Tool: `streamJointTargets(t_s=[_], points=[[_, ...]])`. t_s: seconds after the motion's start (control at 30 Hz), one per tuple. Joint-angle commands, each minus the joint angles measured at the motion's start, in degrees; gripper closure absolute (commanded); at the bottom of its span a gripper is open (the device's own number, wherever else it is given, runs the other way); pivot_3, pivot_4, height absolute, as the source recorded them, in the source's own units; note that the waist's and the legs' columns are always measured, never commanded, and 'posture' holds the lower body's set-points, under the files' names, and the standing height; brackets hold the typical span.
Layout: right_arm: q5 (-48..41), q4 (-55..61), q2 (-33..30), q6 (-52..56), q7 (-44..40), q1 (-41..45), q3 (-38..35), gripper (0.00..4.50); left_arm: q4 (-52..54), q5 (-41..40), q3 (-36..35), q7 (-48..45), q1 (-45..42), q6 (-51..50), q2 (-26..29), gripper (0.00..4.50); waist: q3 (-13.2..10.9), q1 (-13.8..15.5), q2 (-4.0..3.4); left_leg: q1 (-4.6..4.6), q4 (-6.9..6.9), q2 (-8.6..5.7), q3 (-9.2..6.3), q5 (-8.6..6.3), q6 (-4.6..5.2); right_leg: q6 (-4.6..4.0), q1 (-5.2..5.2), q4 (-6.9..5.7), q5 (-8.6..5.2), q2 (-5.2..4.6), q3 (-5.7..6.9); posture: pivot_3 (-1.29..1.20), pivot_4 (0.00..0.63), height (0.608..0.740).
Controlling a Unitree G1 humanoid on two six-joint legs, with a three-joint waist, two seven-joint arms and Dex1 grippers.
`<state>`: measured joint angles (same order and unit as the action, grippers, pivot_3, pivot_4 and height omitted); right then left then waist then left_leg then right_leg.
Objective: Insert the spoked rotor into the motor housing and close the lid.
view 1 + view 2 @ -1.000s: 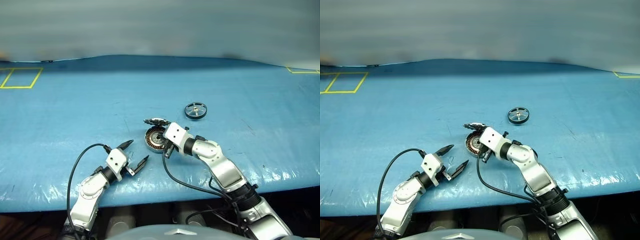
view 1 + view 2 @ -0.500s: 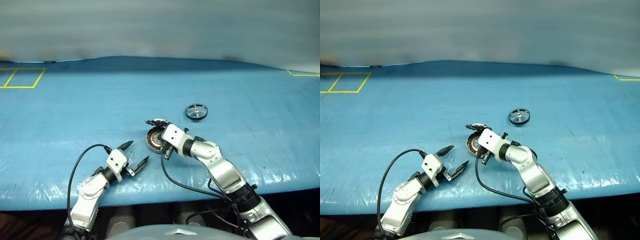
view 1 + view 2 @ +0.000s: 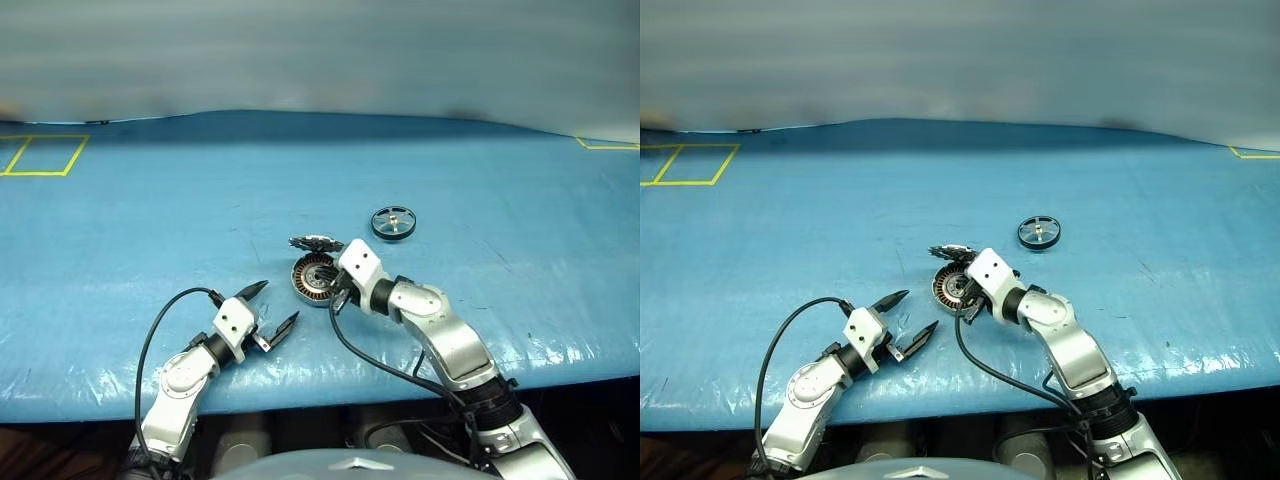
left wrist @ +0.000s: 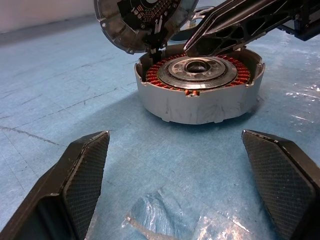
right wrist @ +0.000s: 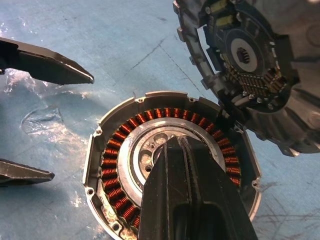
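Centrally, motor housing [image 3: 313, 277] sits on blue surface [image 3: 120, 230], lid [image 5: 250, 65] hinged upright. Right hand [image 5: 187, 165], fingers pressed together, hovers over housing's hub. Left hand [image 3: 272, 306] spread wide, near housing. Spoked rotor [image 3: 392, 222] lies well apart.

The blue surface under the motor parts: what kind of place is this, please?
Probably a robot test bench or lab, not a workshop. A wide table under a blue plastic sheet carries yellow taped squares, and only an opened motor housing and a loose spoked rotor lie on it.
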<state>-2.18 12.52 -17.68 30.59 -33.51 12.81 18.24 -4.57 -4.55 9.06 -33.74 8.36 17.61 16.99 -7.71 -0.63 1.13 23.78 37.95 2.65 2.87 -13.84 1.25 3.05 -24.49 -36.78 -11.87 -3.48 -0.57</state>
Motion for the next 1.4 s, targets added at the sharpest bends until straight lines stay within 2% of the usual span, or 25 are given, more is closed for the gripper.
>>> streamJointTargets(t_s=[0.03, 0.57, 0.7, 1.0, 1.4], points=[[0.8, 1.41, -0.6, -0.52, 0.38, 1.06, 0.11, 4.47, -0.53, 0.35, 0.29, 0.48, 0.13, 0.26, -0.32, 0.0, -0.01, 0.0, -0.01, 0.0, 0.0, 0.0, 0.0, 0.0, 0.0, 0.02, 0.0, 0.0, -0.01, 0.0, 0.0, 0.0, 0.15, 0.74], [12.32, -0.93, -6.79, -0.98, 1.47, 1.54, 8.35, 4.47, -1.06, 0.18, 0.43, 0.55, 0.26, 0.42, -0.42, 0.0, 0.0, 0.0, 0.0, -0.13, 0.0, 0.01, -0.03, 0.0, 0.0, 0.13, -0.07, 0.05, -0.09, -0.02, 0.03, 0.0, 0.15, 0.74], [13.49, -1.51, -6.64, -1.52, 2.23, 1.46, 8.46, 4.47, -1.87, 0.29, 0.37, 0.78, 0.17, 1.13, -0.64, 0.0, 0.02, 0.03, 0.0, -0.18, 0.01, 0.01, -0.03, 0.0, 0.0, 0.14, -0.04, 0.05, -0.09, -0.02, 0.04, 0.0, 0.15, 0.74], [5.71, 3.72, -3.14, -1.78, 0.2, -0.42, 3.18, 4.47, -3.37, 0.42, 0.37, 0.85, -0.25, 2.19, -0.86, 0.0, 0.0, 0.13, -0.03, -0.16, 0.0, 0.01, -0.06, 0.0, 0.0, 0.14, -0.04, 0.07, -0.09, -0.05, 0.05, 0.0, 0.15, 0.74], [3.65, 3.38, -0.94, -2.36, 0.78, 1.89, 1.48, 4.47, -4.07, 0.5, 0.37, 0.93, -0.63, 2.63, -0.84, 0.0, -0.04, 0.05, -0.09, -0.1, -0.01, 0.01, -0.05, 0.0, 0.0, 0.14, -0.09, 0.07, -0.09, -0.05, 0.06, 0.0, 0.15, 0.74]])
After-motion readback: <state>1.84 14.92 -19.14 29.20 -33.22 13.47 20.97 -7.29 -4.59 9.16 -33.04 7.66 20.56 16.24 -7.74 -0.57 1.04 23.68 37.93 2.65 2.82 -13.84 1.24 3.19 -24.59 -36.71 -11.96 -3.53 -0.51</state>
